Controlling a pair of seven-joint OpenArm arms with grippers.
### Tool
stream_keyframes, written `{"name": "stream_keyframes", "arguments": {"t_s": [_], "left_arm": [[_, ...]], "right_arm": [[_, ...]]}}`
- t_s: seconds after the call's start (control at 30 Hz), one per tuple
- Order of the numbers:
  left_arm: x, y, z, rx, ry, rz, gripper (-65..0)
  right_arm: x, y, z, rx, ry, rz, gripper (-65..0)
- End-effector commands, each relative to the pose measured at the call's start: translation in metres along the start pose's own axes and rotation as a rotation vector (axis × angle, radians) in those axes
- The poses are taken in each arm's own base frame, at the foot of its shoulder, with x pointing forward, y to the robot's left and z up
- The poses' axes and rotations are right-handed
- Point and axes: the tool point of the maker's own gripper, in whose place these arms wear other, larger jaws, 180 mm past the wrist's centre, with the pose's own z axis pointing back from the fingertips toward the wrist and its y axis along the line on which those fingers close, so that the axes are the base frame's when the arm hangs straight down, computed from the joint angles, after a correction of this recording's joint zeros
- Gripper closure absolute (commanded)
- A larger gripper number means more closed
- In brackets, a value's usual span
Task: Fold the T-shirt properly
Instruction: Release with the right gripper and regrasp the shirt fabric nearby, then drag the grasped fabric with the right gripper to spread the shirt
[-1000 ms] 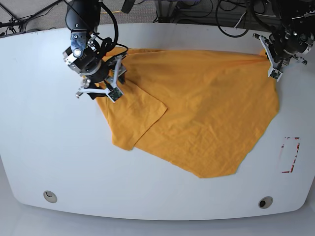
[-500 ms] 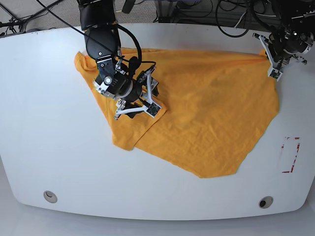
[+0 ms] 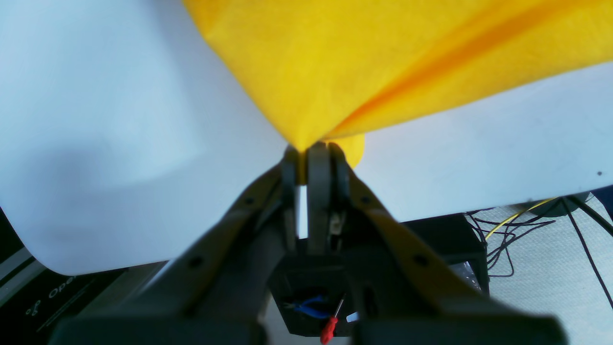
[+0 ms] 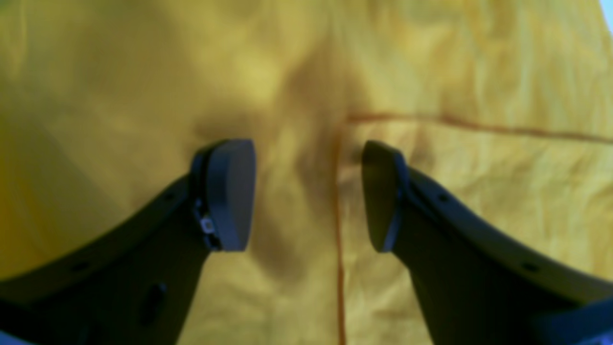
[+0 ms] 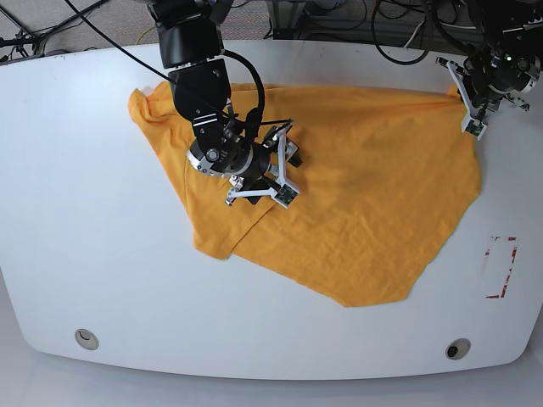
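The orange-yellow T-shirt [image 5: 373, 195] lies spread on the white table [image 5: 76, 220], with a flap folded over at its left side [image 5: 222, 222]. My left gripper [image 5: 469, 108] is at the shirt's far right corner and is shut on it. In the left wrist view the left gripper [image 3: 309, 152] pinches a point of the T-shirt [image 3: 383, 57]. My right gripper [image 5: 273, 174] hovers open over the shirt's left-middle part. In the right wrist view the right gripper [image 4: 306, 191] holds nothing, and a seam of the T-shirt [image 4: 479, 191] runs below it.
A red-marked rectangle [image 5: 501, 267] is on the table at the right. Two round holes [image 5: 86, 339] [image 5: 458, 348] sit near the front edge. Cables and equipment lie beyond the table's far edge [image 5: 399, 34].
My right arm has moved from the shirt's far left corner rightward and nearer, to over the folded flap. That corner now shows, lying on the table. The left gripper has not moved.
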Motion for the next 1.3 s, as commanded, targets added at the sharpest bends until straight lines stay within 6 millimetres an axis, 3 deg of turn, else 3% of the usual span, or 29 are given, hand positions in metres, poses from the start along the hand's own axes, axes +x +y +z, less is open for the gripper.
{"name": "stream_keyframes", "arguments": {"t_s": [0.0, 0.23, 0.63, 0.7, 0.8, 0.83, 1.1, 1.2, 1.27], "left_arm": [[0.004, 0.007, 0.005, 0.024, -0.014, -0.011, 0.0], [0.003, 0.007, 0.005, 0.023, -0.013, -0.011, 0.0], [0.004, 0.007, 0.005, 0.024, -0.014, -0.011, 0.0], [0.004, 0.007, 0.004, 0.023, -0.014, -0.012, 0.0], [0.004, 0.007, 0.005, 0.024, -0.014, -0.013, 0.0], [0.005, 0.008, 0.005, 0.024, -0.015, -0.013, 0.0], [0.005, 0.007, 0.004, 0.022, -0.016, -0.014, 0.0], [0.005, 0.007, 0.004, 0.022, -0.016, -0.014, 0.0], [0.005, 0.007, 0.004, 0.021, -0.015, -0.013, 0.0]], "right_arm": [[0.027, -0.010, 0.003, -0.025, -0.101, -0.021, -32.7], [0.029, -0.024, 0.002, -0.071, -0.106, -0.061, -22.2], [0.014, -0.054, -0.001, -0.136, -0.120, -0.175, -21.4], [0.012, -0.057, 0.001, -0.143, -0.120, -0.188, -17.6], [0.017, -0.062, 0.008, -0.164, -0.138, -0.182, -2.2], [0.019, -0.062, 0.009, -0.168, -0.142, -0.179, 0.0], [0.032, -0.065, 0.037, -0.226, -0.173, -0.137, 0.0], [0.034, -0.080, 0.057, -0.283, -0.167, -0.093, 0.0], [0.031, -0.101, 0.078, -0.351, -0.170, -0.084, 0.0]]}}
